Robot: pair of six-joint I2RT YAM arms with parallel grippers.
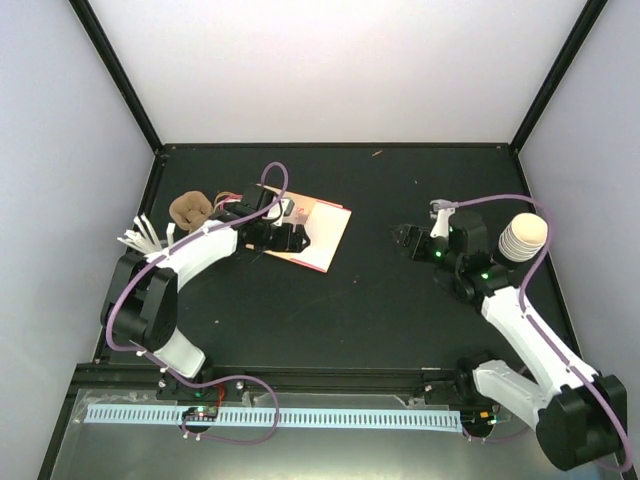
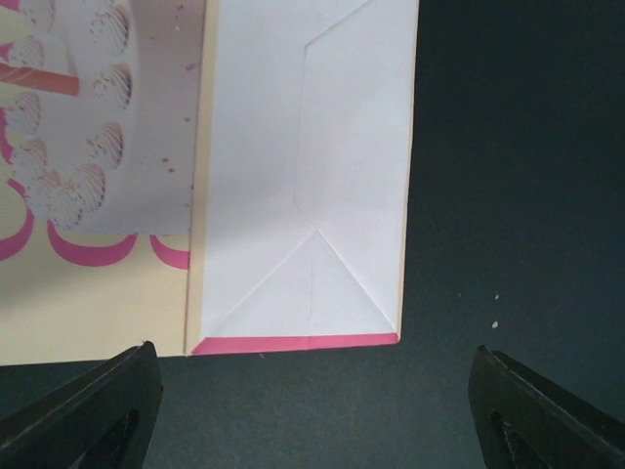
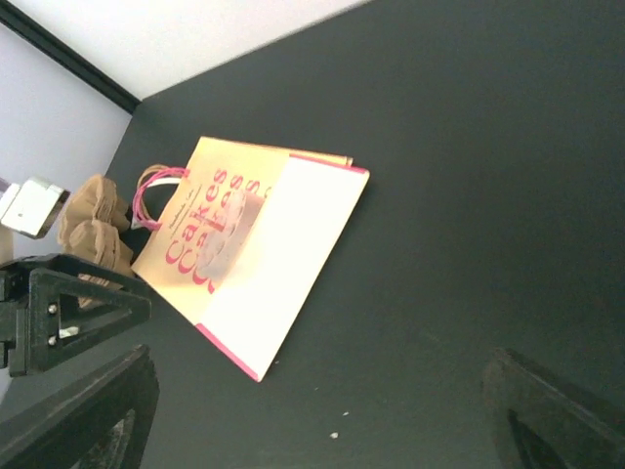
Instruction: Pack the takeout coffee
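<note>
On the far left of my overhead feed, a bundle of thin white sticks [image 1: 140, 237] lies at the edge of the counter [image 1: 300, 320]. Just beside it sits the brown pulp carrier [image 1: 190, 207]; I cannot tell what its wells hold. Next comes the paper bag [image 1: 318, 235], lying flat and folded on the counter with its pink handles toward the carrier. From the right wrist camera I read pink "Cakes" lettering on its face. Flattened like this, it shows me none of its inside.

My left end effector [image 2: 312, 391] hovers over the bag's folded bottom panel, jaws spread wide with only counter and bag edge between them.

Further right, well apart from the bag, my right end effector [image 3: 312, 410] points back toward it, also wide and holding nothing.

A stack of paper cups stands at the far right of the counter, just beside the right arm's wrist and near the side wall. Its ribbed cream wall is the rims of the nested cups, beneath a pale rounded top.
</note>
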